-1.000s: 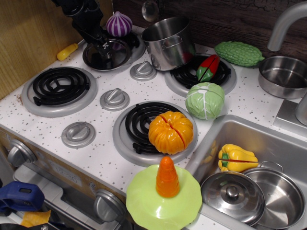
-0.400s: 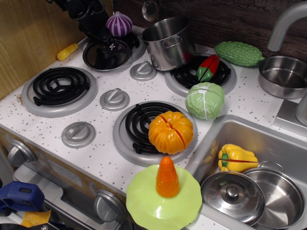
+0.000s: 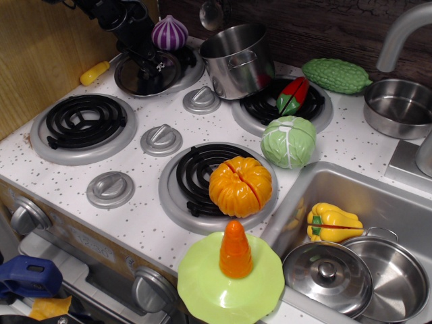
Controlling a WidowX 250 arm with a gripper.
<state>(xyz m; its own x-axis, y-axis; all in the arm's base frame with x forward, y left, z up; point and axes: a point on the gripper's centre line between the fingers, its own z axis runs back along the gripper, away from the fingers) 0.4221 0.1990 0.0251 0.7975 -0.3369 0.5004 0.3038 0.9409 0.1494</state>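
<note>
The black claw is down at the far-left burner, right on the small black round frying pan with the yellow handle. The pan's near edge looks tipped up off the burner, so the claw appears clamped on the rim, though the fingers are too dark against the pan to be sure. Just behind sits a purple toy onion, and to the right a tall steel pot.

Over the white speckled tabletop: four black coil burners with grey knobs between them, a red-and-green toy chilli on the far-right coil, a pale green cabbage beside it, an orange pumpkin on the near coil. An orange carrot stands on a lime-green plate at the front edge. In the steel sink: a yellow pepper, a lid, a pan. Wood panel left, dark wall behind.
</note>
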